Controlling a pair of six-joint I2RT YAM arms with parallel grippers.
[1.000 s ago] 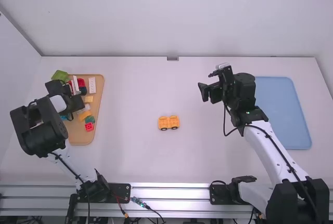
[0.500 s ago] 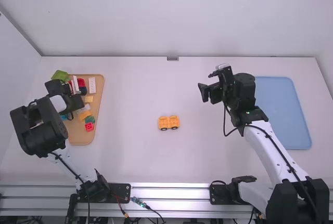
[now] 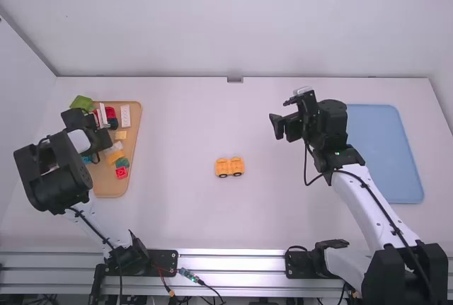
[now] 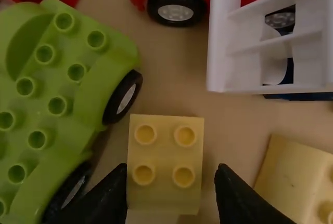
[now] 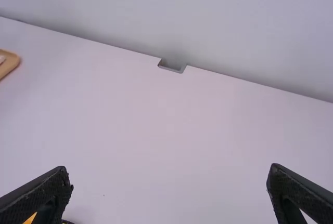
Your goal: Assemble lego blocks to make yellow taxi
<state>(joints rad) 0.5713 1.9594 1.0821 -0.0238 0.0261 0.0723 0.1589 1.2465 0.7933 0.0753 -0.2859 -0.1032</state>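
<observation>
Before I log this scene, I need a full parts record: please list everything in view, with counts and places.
White table: one, under everything.
Wheeled yellow-orange toy base: one, mid-table.
Wooden tray: one, tan, table's left.
Blue flat tray: one, table's right.
Studded wheeled toy base: one, lime green, wooden tray's far-left corner.
Pale-yellow four-stud block: one, between left gripper's fingers.
White open frame: one, beyond that block.
Long white block: one, wooden tray's far right.
Small red block: one, wooden tray's near part.
Other tray pieces: several, partly hidden; uncountable.
Arms: two, white and black, left and right.
Grippers: two, black; left over wooden tray, right above table.
</observation>
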